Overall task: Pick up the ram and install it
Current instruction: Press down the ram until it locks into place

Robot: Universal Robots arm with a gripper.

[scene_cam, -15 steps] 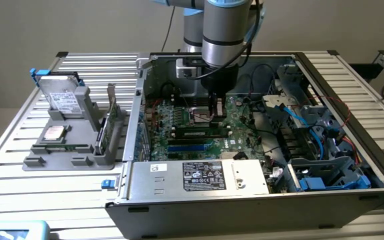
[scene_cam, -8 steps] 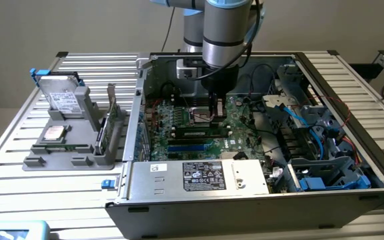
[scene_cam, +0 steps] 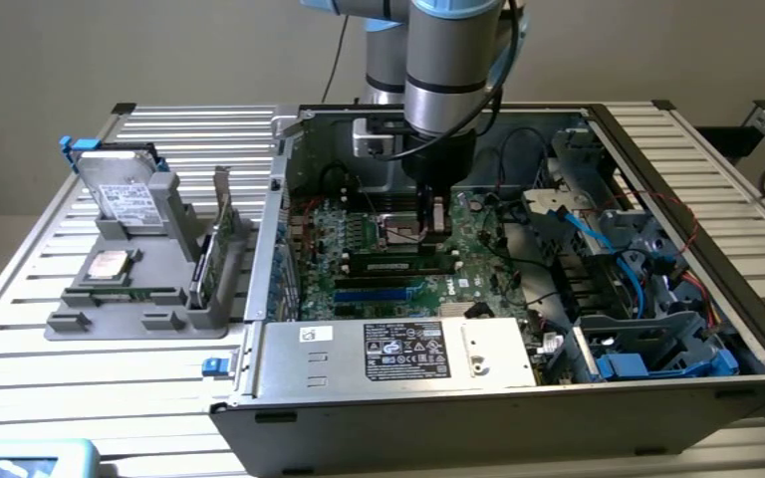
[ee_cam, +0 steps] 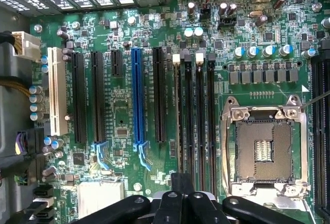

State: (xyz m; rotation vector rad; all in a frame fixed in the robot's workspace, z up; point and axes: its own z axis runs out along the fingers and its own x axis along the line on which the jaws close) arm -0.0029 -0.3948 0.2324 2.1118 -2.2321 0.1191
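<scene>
1 ram (scene_cam: pixel 396 267) stands slotted on the motherboard (ee_cam: pixel 124 126) beside closed jaws.

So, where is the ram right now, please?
In the exterior view, the ram stands on the motherboard beside the CPU socket, near the hand.

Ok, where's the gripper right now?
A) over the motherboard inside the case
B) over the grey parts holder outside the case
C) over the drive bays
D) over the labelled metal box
A: the gripper hangs low over the motherboard, beside the memory slots, inside the open case.
</scene>
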